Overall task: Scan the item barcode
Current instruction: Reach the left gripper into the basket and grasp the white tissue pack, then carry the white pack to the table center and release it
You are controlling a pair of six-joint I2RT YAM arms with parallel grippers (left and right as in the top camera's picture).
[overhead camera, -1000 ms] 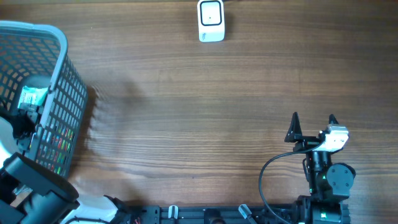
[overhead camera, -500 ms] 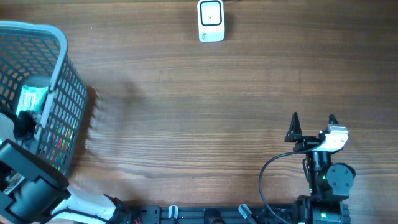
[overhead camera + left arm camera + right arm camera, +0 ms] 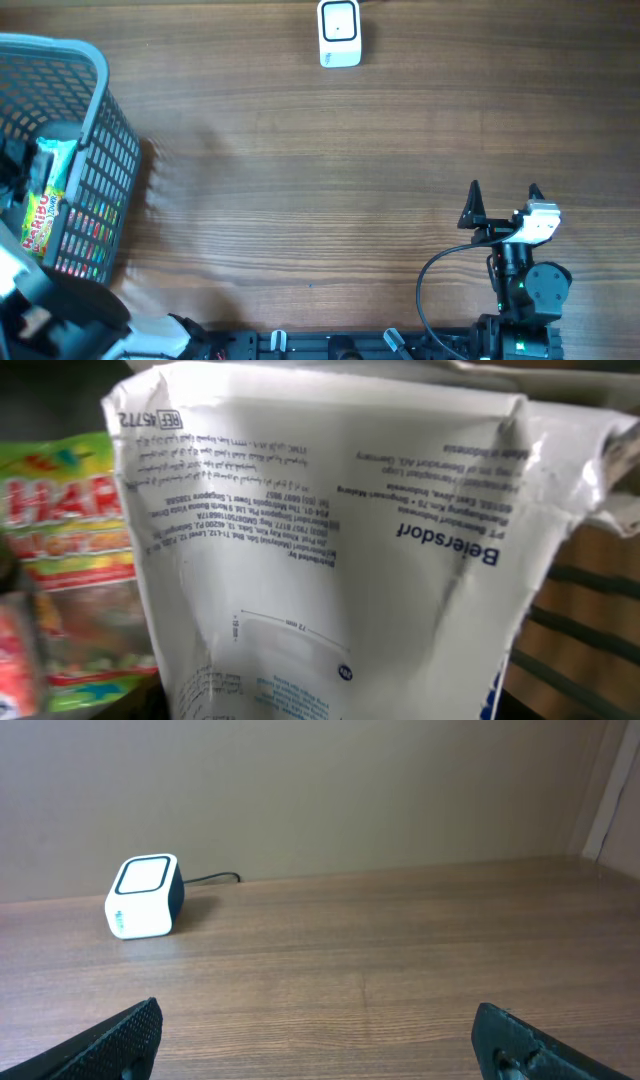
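**Right arm folded with fingers spread, left arm reaching at far left**

The right arm [image 3: 520,285] sits folded close over its base. Its gripper [image 3: 504,192] is level and points forward, with both fingers spread wide apart. The left arm [image 3: 55,310] stretches forward along the far left edge. Its gripper [image 3: 12,175] is largely cut off, but its jaws stand partly open.

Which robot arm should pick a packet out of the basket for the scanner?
The left arm. It reaches into the basket, and its wrist camera is filled by a white pouch right in front of it. The right gripper sits open across the table, far from the basket.
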